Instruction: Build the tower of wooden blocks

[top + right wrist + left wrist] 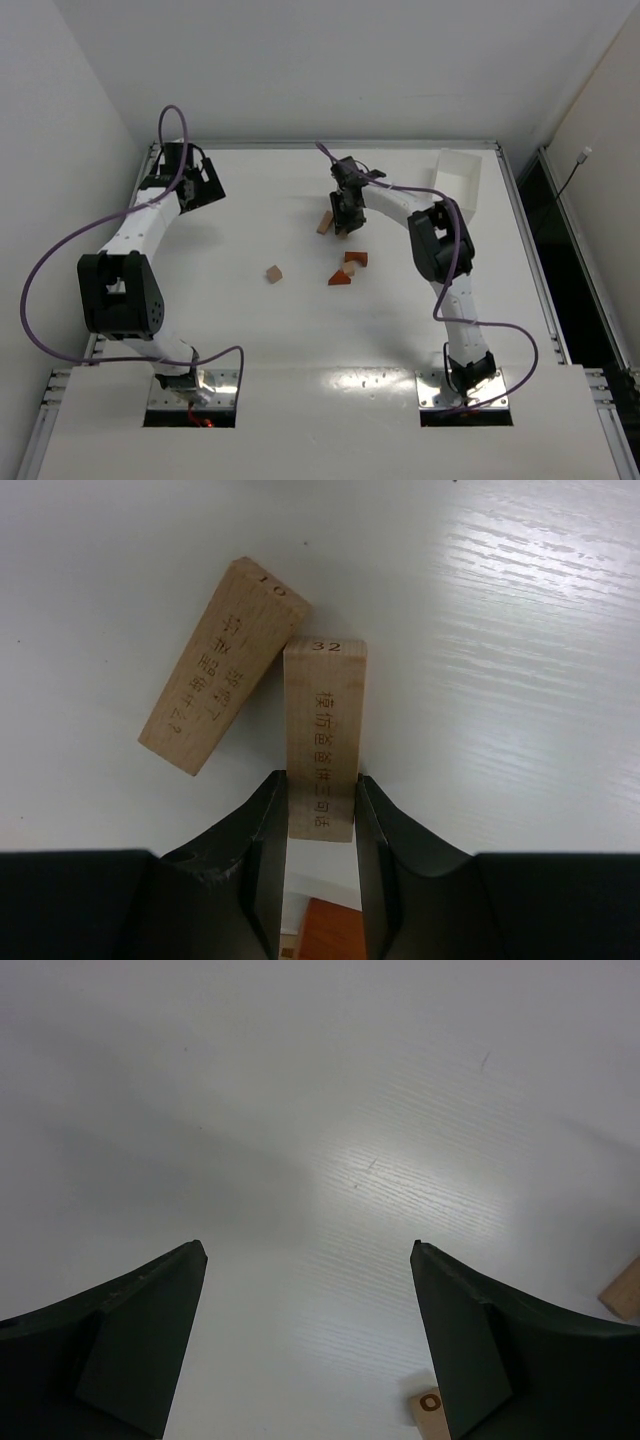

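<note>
The wooden blocks lie loose on the white table (250,220); none is stacked into a tower. My right gripper (346,218) (320,778) is shut on a light tan block marked 32 (323,720), gripping its near end. A second tan block marked 10 (222,665) (324,222) lies tilted beside it, touching its far corner. A reddish-brown block (356,258) and a reddish-brown wedge (341,277) sit close together nearer me, and a small tan cube (274,273) lies to their left. My left gripper (197,182) (310,1245) is open and empty at the far left.
A white rectangular tray (458,180) stands at the back right. In the left wrist view a small tan block (428,1412) shows by the right finger and another tan piece (625,1292) at the right edge. A reddish-brown piece (328,932) shows below my right jaws.
</note>
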### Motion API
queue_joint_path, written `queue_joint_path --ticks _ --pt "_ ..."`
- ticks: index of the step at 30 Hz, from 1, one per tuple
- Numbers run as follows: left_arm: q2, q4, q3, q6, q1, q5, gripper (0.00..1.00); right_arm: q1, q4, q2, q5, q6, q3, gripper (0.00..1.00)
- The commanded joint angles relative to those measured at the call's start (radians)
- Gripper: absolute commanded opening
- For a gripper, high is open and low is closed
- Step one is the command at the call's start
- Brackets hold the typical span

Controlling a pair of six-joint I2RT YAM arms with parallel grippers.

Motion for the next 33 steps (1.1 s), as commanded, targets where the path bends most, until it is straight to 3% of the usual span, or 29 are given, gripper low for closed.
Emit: queue_joint_path --ticks 1,23,27,30,33 --pt "0.007 0.005 0.037 0.004 -0.002 0.012 0.81 0.019 0.004 0.006 -0.028 0.026 0.029 0.0" --pt "0.025 0.005 0.047 0.004 -0.002 0.048 0.81 0.01 0.013 0.088 -0.026 0.073 0.158 0.01" --pt "0.025 0.005 0.056 0.004 -0.002 0.049 0.81 0.01 0.013 0.088 -0.037 0.073 0.147 0.37" --pt "0.034 0.005 0.056 0.004 -0.002 0.049 0.81 0.01 0.013 0.077 -0.037 0.073 0.138 0.47" --pt "0.034 0.005 0.056 0.004 -0.002 0.049 0.81 0.01 0.022 0.057 -0.049 0.073 0.127 0.48"
